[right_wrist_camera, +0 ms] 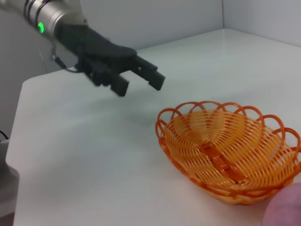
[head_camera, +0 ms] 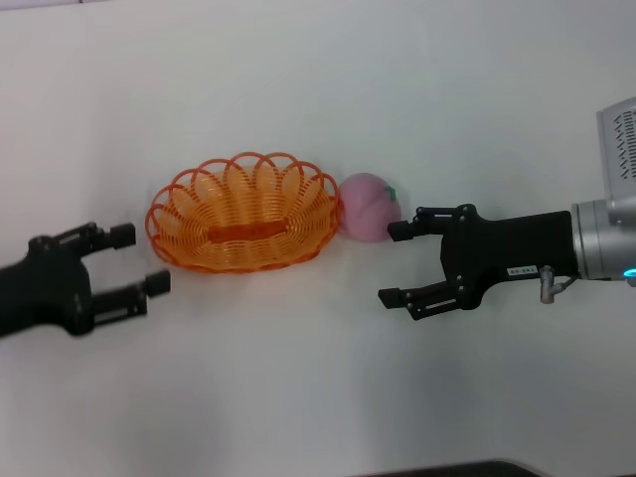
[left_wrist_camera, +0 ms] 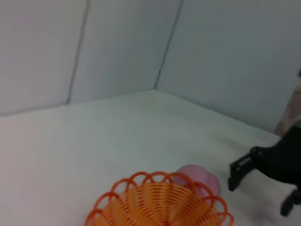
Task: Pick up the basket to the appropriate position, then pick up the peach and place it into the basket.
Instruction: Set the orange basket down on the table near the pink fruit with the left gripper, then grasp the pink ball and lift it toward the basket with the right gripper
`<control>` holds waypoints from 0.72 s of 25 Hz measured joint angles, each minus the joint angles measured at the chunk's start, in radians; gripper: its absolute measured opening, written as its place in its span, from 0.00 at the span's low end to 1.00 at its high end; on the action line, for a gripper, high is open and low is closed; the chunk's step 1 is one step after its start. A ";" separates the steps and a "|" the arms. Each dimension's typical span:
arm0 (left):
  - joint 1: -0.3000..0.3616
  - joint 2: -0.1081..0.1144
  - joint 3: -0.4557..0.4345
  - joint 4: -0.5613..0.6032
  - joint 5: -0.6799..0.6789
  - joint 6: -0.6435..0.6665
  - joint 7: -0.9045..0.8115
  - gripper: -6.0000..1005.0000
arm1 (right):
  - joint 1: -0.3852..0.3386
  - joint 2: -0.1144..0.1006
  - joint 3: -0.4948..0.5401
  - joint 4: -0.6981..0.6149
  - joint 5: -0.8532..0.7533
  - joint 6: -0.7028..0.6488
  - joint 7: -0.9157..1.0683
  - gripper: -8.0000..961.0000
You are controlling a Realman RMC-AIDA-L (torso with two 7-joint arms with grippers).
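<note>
The orange wire basket (head_camera: 243, 213) sits on the white table, empty. The pink peach (head_camera: 369, 207) rests against its right end, green leaf mark toward the right. My right gripper (head_camera: 395, 263) is open, its upper fingertip (head_camera: 400, 231) just right of the peach, not touching it. My left gripper (head_camera: 139, 258) is open, just left of the basket, apart from it. The left wrist view shows the basket (left_wrist_camera: 160, 205), the peach (left_wrist_camera: 200, 180) behind it and the right gripper (left_wrist_camera: 261, 186). The right wrist view shows the basket (right_wrist_camera: 225, 150), a sliver of peach (right_wrist_camera: 284, 212) and the left gripper (right_wrist_camera: 138, 82).
The white table (head_camera: 318, 378) ends at a near edge (head_camera: 447, 469) at the bottom of the head view. White walls (left_wrist_camera: 117, 47) stand behind the table. The table's left corner and edge (right_wrist_camera: 19, 141) show in the right wrist view.
</note>
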State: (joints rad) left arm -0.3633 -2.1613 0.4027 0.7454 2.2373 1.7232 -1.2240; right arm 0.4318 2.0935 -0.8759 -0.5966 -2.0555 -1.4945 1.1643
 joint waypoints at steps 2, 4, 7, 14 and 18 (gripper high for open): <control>0.031 -0.005 0.003 -0.016 -0.010 0.014 0.110 0.80 | -0.002 -0.001 -0.001 0.000 0.000 0.000 0.000 0.96; 0.064 -0.007 0.002 -0.038 -0.012 0.025 0.210 0.80 | -0.005 -0.001 -0.002 0.000 0.000 -0.001 -0.005 0.96; 0.099 -0.011 -0.003 -0.060 -0.016 0.036 0.291 0.80 | -0.008 -0.001 -0.002 0.000 0.000 -0.001 -0.013 0.96; 0.116 -0.013 -0.004 -0.075 -0.012 0.053 0.311 0.79 | -0.026 -0.006 0.019 -0.020 0.000 -0.024 -0.023 0.96; 0.114 -0.013 -0.004 -0.075 -0.013 0.073 0.312 0.79 | -0.060 -0.008 0.074 -0.079 0.000 -0.083 -0.023 0.96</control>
State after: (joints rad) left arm -0.2489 -2.1743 0.3988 0.6705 2.2244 1.7959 -0.9122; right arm 0.3714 2.0851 -0.8022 -0.6760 -2.0556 -1.5776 1.1414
